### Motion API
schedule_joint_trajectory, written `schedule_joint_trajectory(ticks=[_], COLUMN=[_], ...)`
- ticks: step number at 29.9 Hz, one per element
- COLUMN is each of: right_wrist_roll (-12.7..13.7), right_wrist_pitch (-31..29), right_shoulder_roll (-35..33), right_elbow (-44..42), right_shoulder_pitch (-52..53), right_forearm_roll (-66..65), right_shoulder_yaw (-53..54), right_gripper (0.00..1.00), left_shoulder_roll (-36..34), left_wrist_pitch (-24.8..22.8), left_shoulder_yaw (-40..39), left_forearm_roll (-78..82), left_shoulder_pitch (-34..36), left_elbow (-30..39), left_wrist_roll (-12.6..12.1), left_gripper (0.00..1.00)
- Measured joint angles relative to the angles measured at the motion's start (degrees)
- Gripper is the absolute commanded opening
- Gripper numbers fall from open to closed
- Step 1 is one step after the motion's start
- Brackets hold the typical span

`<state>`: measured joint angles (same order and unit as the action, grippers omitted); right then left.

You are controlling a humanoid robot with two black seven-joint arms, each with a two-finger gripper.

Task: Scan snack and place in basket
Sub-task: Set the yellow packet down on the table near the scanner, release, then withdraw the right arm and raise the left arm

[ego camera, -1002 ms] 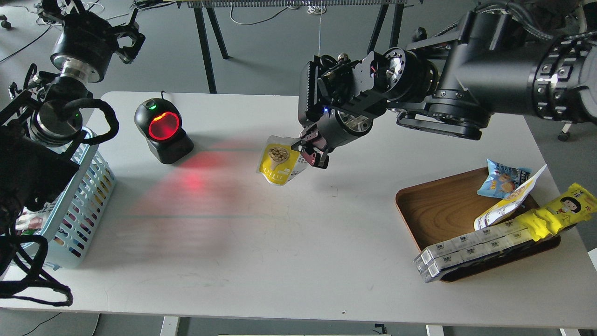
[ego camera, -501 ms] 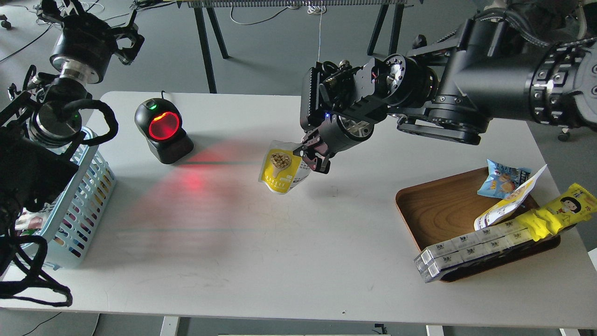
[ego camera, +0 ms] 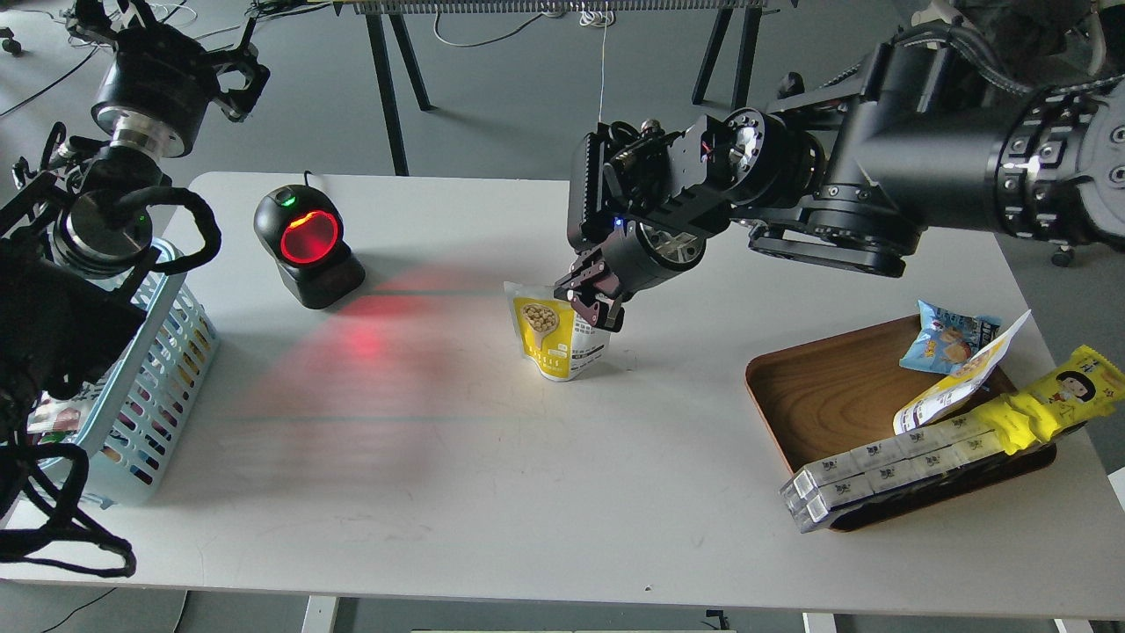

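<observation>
The snack (ego camera: 552, 338), a yellow and white stand-up pouch with a scoop picture, is upright at mid-table, its bottom at or just above the tabletop. My right gripper (ego camera: 591, 304) is part open at its upper right edge, and the arm reaches in from the right. The light blue slotted basket (ego camera: 163, 387) stands at the table's left edge, partly hidden by my left arm. My left gripper (ego camera: 176, 75) is raised at the far upper left, above the basket's far end. It is dark, and its fingers are open.
A black barcode scanner (ego camera: 308, 246) with a glowing red window stands left of the snack and throws red light across the table. A brown wooden tray (ego camera: 826, 396) at the right holds a blue packet (ego camera: 945, 338), a long yellow pack (ego camera: 1055, 396) and other packs.
My right gripper has moved the snack a little right and down, away from the scanner. The pouch has swung from tilted to upright. The left arm has not moved.
</observation>
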<state>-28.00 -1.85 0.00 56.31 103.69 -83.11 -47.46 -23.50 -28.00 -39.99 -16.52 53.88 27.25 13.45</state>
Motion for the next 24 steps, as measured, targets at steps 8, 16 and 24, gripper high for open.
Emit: schedule_joint_trajectory(ticks=[8, 16, 24], right_wrist_roll=[0.0, 0.0, 0.0], right_wrist_pitch=[-0.2, -1.0, -8.5], right_shoulder_roll=[0.0, -12.2, -28.5], right_elbow=[4.4, 7.4, 7.6], right_shoulder_pitch=[3.5, 3.8, -2.2], right_forearm_roll=[6.7, 7.4, 19.1], right_shoulder_yaw=[1.8, 11.0, 24.6], right_gripper=[0.84, 0.95, 0.97], left_shoulder_roll=[-0.2, -2.4, -4.0], left_wrist_pitch=[0.0, 0.0, 0.0], left_shoulder_yaw=[0.0, 0.2, 0.3], left_forearm_roll=[0.0, 0.0, -0.1], left_shoulder_pitch=[0.1, 0.3, 1.0], left_elbow=[0.0, 0.2, 0.7], left_wrist_roll=[0.0, -0.3, -0.6], left_gripper=[1.00, 1.00, 1.00])
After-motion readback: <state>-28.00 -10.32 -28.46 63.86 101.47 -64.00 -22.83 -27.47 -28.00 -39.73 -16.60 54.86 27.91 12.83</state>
